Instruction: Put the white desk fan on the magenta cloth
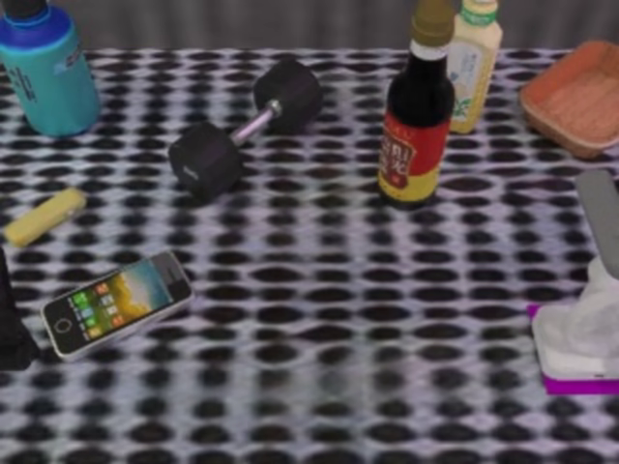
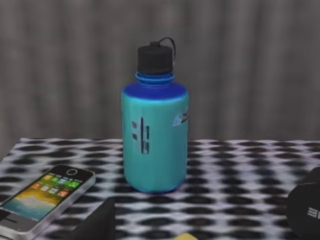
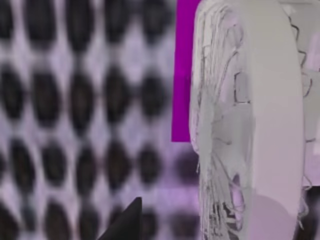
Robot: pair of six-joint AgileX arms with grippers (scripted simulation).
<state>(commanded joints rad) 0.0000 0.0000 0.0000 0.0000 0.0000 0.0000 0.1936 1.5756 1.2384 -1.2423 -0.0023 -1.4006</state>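
The white desk fan [image 1: 578,333] stands on the magenta cloth [image 1: 580,385] at the table's right edge. Only strips of the cloth show along the fan's base. In the right wrist view the fan's round grille head [image 3: 250,130] fills the near side, with the cloth [image 3: 184,75] behind it. My right gripper [image 3: 165,230] is open. Its one visible dark finger [image 3: 127,225] stands clear of the fan, and the other is hidden. The grey right arm [image 1: 602,217] hangs just above the fan. My left gripper [image 1: 10,319] is parked open at the left edge.
A smartphone [image 1: 118,303] lies near the left gripper and a yellow bar [image 1: 44,216] above it. A teal bottle [image 1: 48,68], a black dumbbell [image 1: 247,129], a dark sauce bottle [image 1: 418,116], a pale bottle [image 1: 474,63] and an orange-brown tray [image 1: 578,97] line the back.
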